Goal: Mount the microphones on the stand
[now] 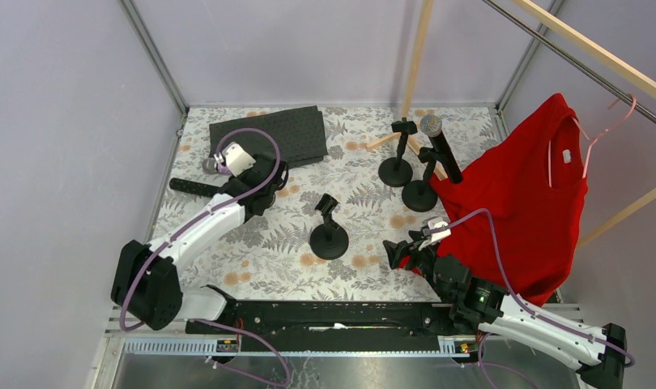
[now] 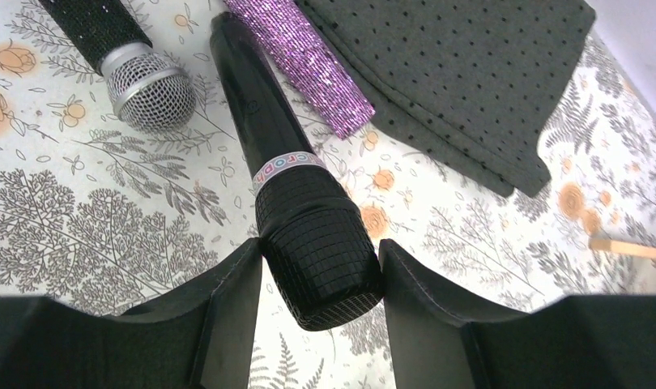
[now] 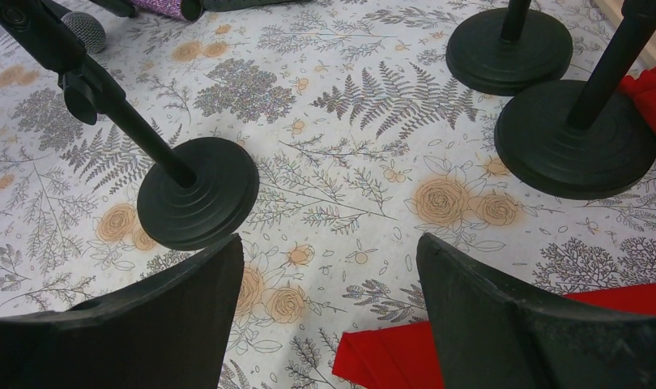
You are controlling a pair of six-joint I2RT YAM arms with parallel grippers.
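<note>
Between the left gripper's (image 2: 321,247) half-closed jaws — black microphone (image 2: 270,121), pinched.

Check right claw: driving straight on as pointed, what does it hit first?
The right claw probably meets bare floral tablecloth first, just right of the nearest microphone stand's base; depth unclear.

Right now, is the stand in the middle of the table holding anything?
Empty: the middle stand has a bare clip, holding nothing.

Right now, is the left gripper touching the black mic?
Touching. Left wrist view: both fingers of the left gripper press the black mic head, no gap either side.
</note>
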